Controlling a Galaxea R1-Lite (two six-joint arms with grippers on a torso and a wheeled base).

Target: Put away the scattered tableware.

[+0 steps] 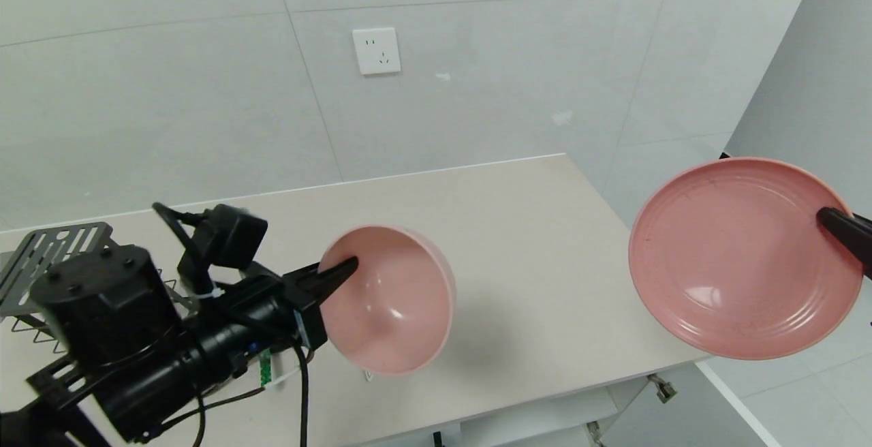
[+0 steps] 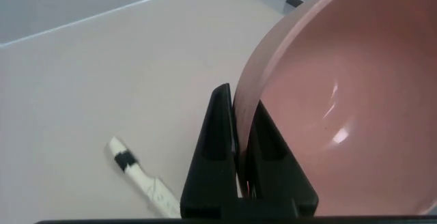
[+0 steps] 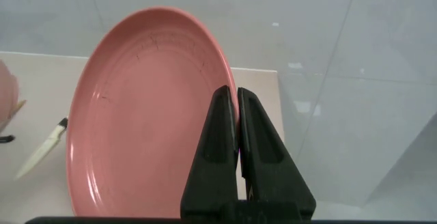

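L tool [image 1: 351,266] pinches bowl [image 1: 395,324] rim (plate [image 1: 736,256] beyond counter [image 1: 531,229]).

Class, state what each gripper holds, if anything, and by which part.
The left gripper pinches the round pink plastic bowl by its rim; the right gripper pinches the round pink plastic plate by its rim.

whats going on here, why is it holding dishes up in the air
The robot is partway through tidying tableware and has a dish in each arm. Its left hand is pinched on the rim of a pink bowl, held tilted above the beige counter. Its right hand is clamped on the rim of a pink plate, held up near the counter's right end. A white knife lies on the counter, and a metal rack sits at the counter's far left.
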